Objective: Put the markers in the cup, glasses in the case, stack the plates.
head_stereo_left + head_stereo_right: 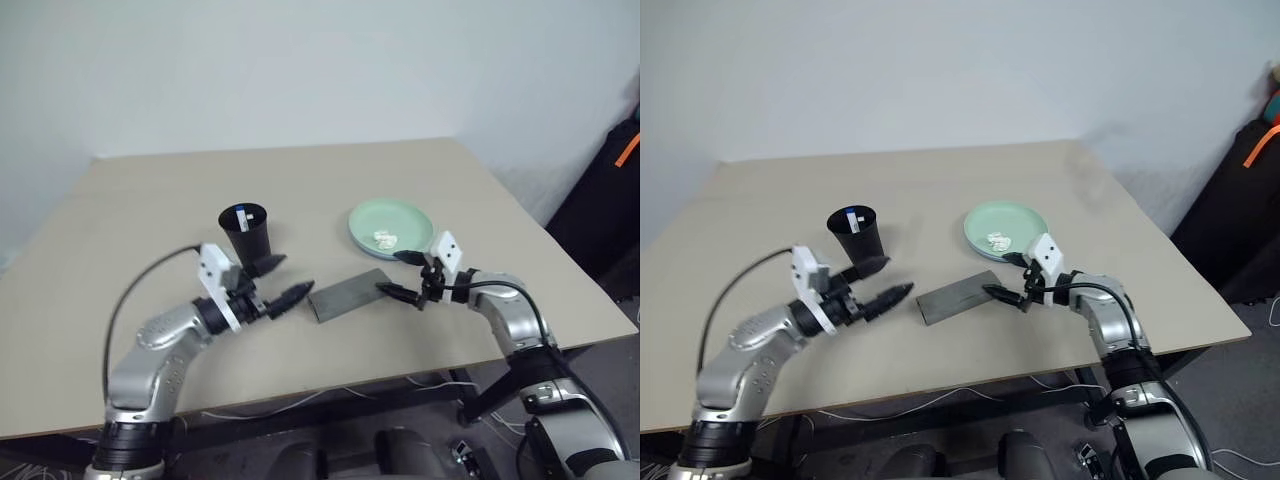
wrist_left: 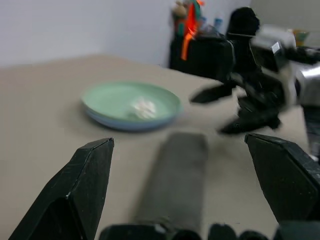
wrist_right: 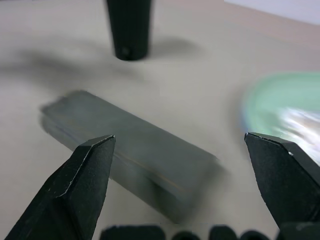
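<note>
Both end effectors, left (image 1: 278,282) and right (image 1: 398,275), wide open, empty; either side of case (image 1: 346,295)

You are getting open counter (image 1: 150,200) to pass over on the far left. The cup (image 1: 246,232), case (image 1: 349,294) and plates (image 1: 390,226) are crowding the middle.
</note>
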`<state>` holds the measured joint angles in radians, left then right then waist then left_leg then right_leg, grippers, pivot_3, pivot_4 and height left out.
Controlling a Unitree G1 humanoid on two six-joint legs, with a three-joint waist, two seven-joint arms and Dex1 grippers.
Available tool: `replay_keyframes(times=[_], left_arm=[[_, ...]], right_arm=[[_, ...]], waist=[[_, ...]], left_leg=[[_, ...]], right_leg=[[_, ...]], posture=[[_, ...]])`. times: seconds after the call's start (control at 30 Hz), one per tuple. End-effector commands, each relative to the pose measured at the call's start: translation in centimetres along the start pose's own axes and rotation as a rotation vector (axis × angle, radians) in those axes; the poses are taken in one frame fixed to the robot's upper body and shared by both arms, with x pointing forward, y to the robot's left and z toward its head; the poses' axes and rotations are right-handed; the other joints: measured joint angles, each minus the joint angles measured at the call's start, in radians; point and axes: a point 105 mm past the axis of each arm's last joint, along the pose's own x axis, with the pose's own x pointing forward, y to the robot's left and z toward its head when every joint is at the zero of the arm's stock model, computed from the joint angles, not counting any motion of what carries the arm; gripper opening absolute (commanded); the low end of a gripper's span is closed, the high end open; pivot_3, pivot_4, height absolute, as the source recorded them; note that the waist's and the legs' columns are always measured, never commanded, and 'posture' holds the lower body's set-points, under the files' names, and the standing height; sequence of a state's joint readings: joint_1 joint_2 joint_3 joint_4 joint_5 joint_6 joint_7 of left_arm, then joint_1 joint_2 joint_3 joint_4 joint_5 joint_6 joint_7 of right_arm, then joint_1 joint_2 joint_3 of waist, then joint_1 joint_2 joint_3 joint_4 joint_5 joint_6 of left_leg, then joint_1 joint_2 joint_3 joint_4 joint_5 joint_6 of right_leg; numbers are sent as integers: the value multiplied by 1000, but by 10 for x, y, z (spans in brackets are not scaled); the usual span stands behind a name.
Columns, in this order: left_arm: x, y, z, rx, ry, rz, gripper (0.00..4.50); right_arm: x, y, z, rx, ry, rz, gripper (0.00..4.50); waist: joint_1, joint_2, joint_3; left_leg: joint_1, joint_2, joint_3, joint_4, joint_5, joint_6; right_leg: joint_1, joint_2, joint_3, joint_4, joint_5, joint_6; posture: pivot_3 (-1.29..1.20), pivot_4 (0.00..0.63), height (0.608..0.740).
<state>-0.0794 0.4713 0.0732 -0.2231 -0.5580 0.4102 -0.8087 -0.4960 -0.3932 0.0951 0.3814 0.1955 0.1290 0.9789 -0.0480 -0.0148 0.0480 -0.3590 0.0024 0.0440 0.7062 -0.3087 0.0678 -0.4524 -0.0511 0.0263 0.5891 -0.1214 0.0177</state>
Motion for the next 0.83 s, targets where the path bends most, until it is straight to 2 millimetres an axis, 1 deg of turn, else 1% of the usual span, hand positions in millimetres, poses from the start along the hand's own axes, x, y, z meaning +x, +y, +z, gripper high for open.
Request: replay_keyframes(times=[0.03, 0.07, 0.13, 0.2, 0.47, 0.53, 0.6, 0.8, 0.83], left_arm=[[1, -1, 16, 60, -37, -11, 4459], [1, 3, 10, 79, -13, 8, 4459], [0, 22, -5, 133, 40, 95, 4459], [-2, 30, -13, 166, 63, 125, 4459], [-1, 33, -15, 187, 56, 124, 4459], [-6, 44, -22, 177, 59, 197, 4459], [-8, 47, -26, 170, 61, 226, 4459], [-7, 47, -27, 171, 60, 226, 4459], [-6, 46, -28, 168, 63, 219, 4459]], right_arm=[[-1, -2, 17, -33, -54, -6, 4500], [-1, -4, 17, -29, -51, -15, 4500], [-8, -13, 14, -22, -36, -50, 4500], [-12, -17, 12, -21, -27, -65, 4500], [-13, -17, 12, -21, -26, -66, 4500], [-20, -21, 9, -19, -13, -91, 4500], [-23, -22, 10, -19, -13, -104, 4500], [-24, -21, 12, -12, -22, -110, 4500], [-25, -18, 9, -4, -19, -111, 4500]], waist=[[-3, 0, 0], [-4, 1, 0], [-3, 1, 0], [-3, 1, 0], [-3, 1, 0], [-1, 1, 0], [0, 1, 0], [0, 1, 0], [0, 1, 0]], left_leg=[[1, 0, 0, 0, 0, 0], [1, 0, 1, 0, 0, 0], [2, -1, 1, 0, 0, 0], [4, -2, 1, 0, 1, 0], [2, 1, 1, 0, 0, 0], [1, 1, 1, 0, 0, 0], [1, 1, 1, -1, 0, 0], [1, 1, 2, -1, 0, 0], [1, 1, 1, -1, 0, 0]], right_leg=[[0, 1, 0, 0, 0, 0], [0, 1, 0, 1, 0, -1], [1, 2, 0, 1, 0, -1], [2, 2, 0, 1, 0, -1], [1, 0, 0, -1, 0, -1], [0, 0, 0, -1, 0, -1], [0, 0, 0, 0, 0, -1], [0, 0, 0, 0, 0, -1], [0, 0, 0, 0, 0, -1]], posture=[[0, 0, 720], [0, 0, 720], [0, 0, 720], [0, 0, 720], [0, 0, 720], [0, 0, 720], [0, 0, 720], [0, 0, 720], [0, 0, 720]])
